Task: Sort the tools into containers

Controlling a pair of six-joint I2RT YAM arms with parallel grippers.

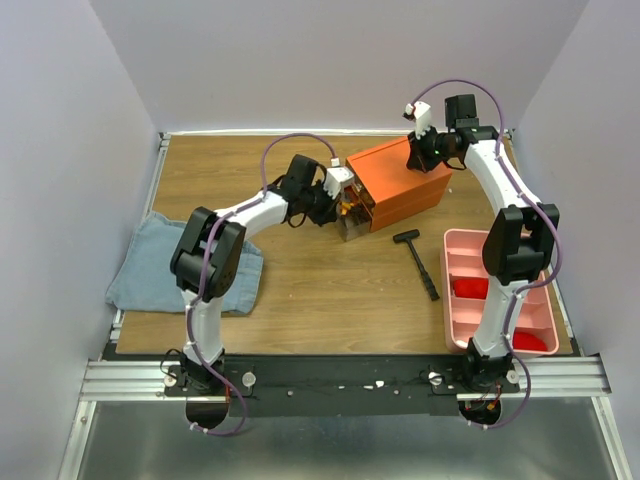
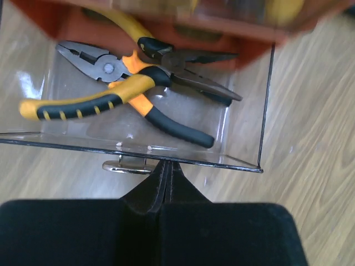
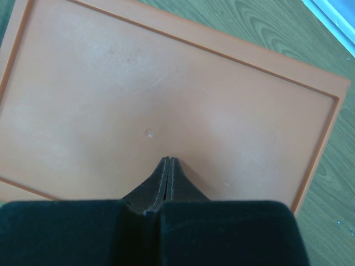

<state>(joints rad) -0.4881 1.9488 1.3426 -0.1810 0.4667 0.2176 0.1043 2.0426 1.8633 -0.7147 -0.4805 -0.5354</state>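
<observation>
Left gripper (image 2: 166, 169) is sitting with jaws together at the front wall of the pulled-out clear drawer (image 2: 244, 130), beside its metal pull (image 2: 125, 165); contact is possibly there, hard to tell. Combination pliers (image 2: 91, 61) and long-nose pliers (image 2: 202, 58) are lying crossed inside. Right gripper (image 3: 168, 166), jaws together, is resting its tip on the orange cabinet (image 3: 166, 83) toward the worktop's (image 1: 300, 290) far right corner. Hammer (image 1: 418, 262) is lying nearer the right edge.

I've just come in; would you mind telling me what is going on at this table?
Tools are being sorted into an orange cabinet. The left gripper, shut, sits at the front of an open clear drawer, beside its metal pull; two pliers lie inside. The right gripper, also shut, is at the cabinet's top, seemingly steadying it. A black hammer lies on the table, not yet put away.
</observation>
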